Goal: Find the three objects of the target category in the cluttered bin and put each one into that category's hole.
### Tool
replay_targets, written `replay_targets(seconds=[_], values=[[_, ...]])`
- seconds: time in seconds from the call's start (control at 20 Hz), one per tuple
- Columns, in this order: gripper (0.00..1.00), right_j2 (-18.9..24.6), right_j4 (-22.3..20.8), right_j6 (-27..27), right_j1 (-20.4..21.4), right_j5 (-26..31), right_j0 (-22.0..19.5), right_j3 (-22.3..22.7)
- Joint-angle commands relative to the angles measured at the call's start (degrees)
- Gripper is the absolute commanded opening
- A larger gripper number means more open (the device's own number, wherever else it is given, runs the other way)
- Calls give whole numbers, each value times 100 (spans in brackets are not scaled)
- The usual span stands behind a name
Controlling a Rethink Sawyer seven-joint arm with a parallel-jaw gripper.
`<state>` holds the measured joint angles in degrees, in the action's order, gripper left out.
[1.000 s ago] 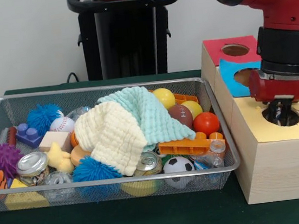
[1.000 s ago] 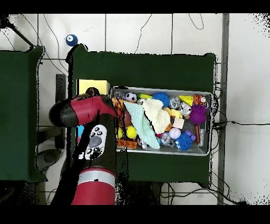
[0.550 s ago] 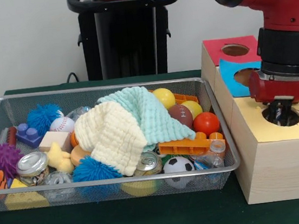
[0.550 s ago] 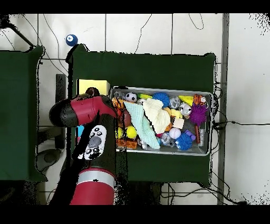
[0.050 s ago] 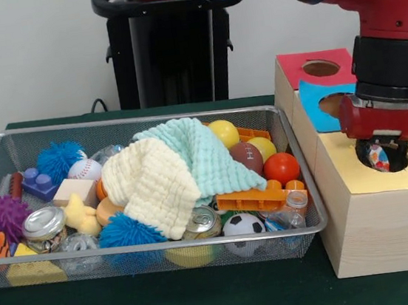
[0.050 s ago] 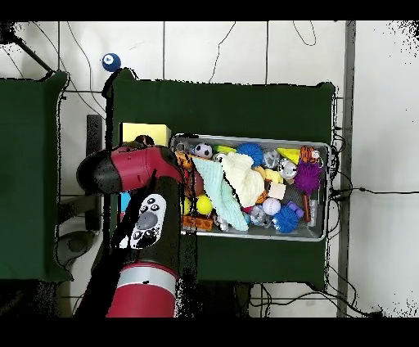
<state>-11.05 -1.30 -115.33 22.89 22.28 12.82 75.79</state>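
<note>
Front view has the gripper [image 5: 380, 155] sitting right over the hole [image 5: 385, 158] in the yellow box [image 5: 378, 209], clamped on a small multicoloured ball [image 5: 377, 156], wire bin [image 5: 150, 257] beside it

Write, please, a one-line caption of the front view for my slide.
Sawyer gripper holds a small multicoloured object at the yellow hole, beside the cluttered wire bin.
</note>
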Motion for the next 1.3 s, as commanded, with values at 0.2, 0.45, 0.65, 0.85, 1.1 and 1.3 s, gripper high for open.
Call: replay_targets(seconds=[0.2,0.45,0.65,0.85,1.1,1.3], values=[[100,262,356,-917,-375,1006,-77,515],[0,161,397,-924,-415,988,-28,464],[0,87,416,-1013,-412,975,37,477],[0,48,458,-988,-405,1025,39,400],[0,157,600,-860,3,1506,-9,405],[0,158,716,-805,386,2287,23,135]])
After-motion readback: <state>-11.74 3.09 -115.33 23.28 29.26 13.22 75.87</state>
